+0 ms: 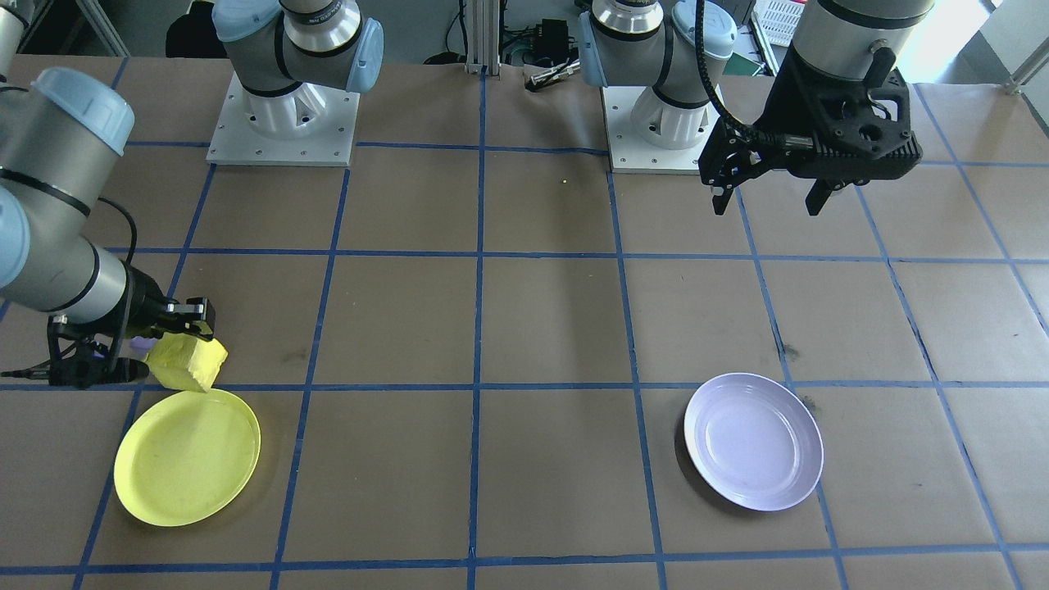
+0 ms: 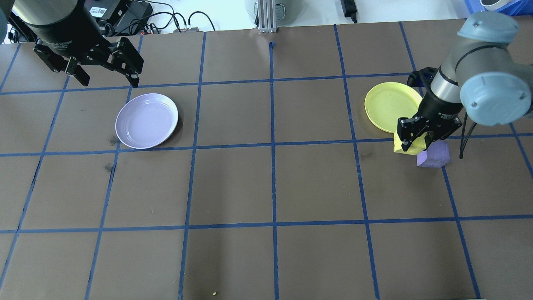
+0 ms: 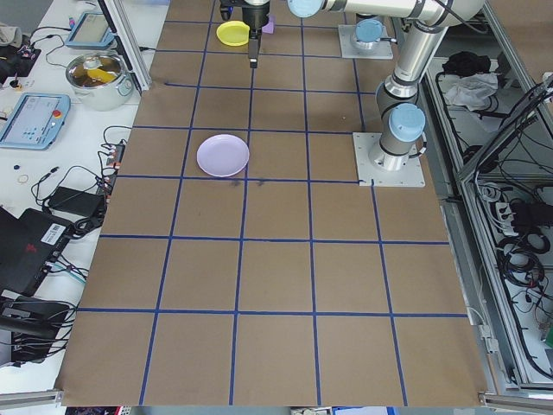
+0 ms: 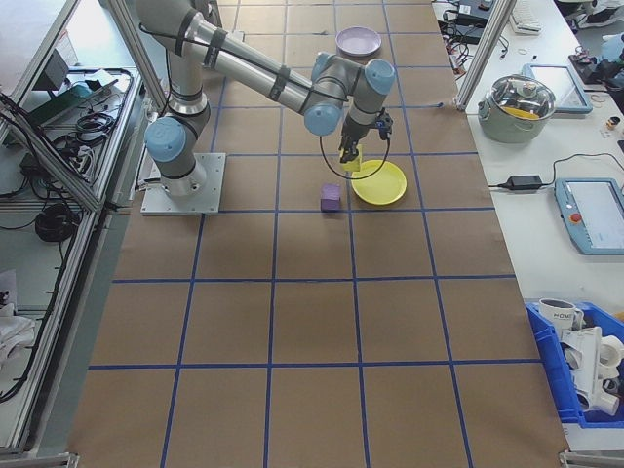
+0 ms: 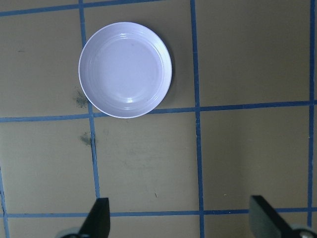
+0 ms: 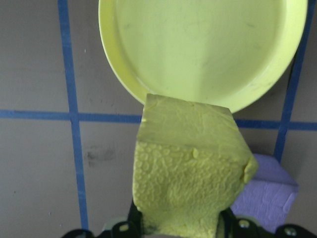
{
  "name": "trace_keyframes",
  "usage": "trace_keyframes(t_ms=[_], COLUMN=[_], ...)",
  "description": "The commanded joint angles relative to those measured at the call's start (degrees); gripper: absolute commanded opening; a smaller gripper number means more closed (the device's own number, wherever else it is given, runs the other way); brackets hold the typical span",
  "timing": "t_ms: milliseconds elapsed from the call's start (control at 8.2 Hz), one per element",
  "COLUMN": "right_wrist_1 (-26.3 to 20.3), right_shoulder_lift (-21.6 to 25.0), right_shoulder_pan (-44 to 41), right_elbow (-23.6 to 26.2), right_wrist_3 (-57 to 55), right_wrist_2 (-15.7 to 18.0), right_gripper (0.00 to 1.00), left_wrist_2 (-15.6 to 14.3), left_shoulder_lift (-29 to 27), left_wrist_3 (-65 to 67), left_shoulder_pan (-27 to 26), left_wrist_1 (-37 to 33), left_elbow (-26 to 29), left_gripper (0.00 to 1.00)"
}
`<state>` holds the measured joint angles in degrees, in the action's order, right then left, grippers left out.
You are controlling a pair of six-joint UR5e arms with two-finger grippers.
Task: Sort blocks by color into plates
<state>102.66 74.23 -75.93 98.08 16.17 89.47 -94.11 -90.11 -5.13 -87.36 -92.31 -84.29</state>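
My right gripper (image 2: pixel 414 143) is shut on the yellow block (image 6: pixel 190 173), held slightly above the table at the near rim of the yellow plate (image 2: pixel 389 106). The overhead view shows the purple block (image 2: pixel 434 155) resting on the table right beside the held block, on the side away from the plate. In the right wrist view the purple block (image 6: pixel 267 191) peeks out behind the yellow one. The lavender plate (image 2: pixel 146 121) lies empty on the other half of the table. My left gripper (image 2: pixel 109 81) hangs open and empty above the table, just beyond that plate; its fingers (image 5: pixel 100 218) frame the left wrist view.
Brown paper with a blue tape grid (image 2: pixel 272 143) covers the table. The two arm bases (image 1: pixel 283 127) (image 1: pixel 656 131) stand at the robot's edge. The yellow plate (image 1: pixel 187 456) is empty. Cables, a pot and devices sit on side benches (image 4: pixel 546 107) off the table.
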Motion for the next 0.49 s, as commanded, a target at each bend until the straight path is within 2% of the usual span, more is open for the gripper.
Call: trace_keyframes(t_ms=[0,122,244,366], right_wrist_1=[3.2,3.4,3.7,4.2], right_shoulder_lift=[-10.6,-12.0,-12.4,-12.3], right_shoulder_pan=[-0.4,-1.9,-2.2,-2.2], right_elbow=[-9.0,-9.7,-9.9,-9.7], right_wrist_3=[0.0,-0.3,0.4,0.4], right_wrist_2=[-0.2,-0.1,0.6,0.7], right_gripper=[0.17,0.19,0.6,0.91], left_wrist_2=[0.1,0.0,0.0,0.1], left_shoulder_lift=[-0.2,-0.2,0.4,0.7], left_wrist_3=[0.0,0.0,-0.1,-0.1], left_shoulder_pan=[-0.1,-0.1,-0.1,-0.1], left_wrist_1=[0.0,-0.1,-0.2,-0.2], left_elbow=[0.1,0.0,0.1,0.1], left_gripper=[1.0,1.0,1.0,1.0])
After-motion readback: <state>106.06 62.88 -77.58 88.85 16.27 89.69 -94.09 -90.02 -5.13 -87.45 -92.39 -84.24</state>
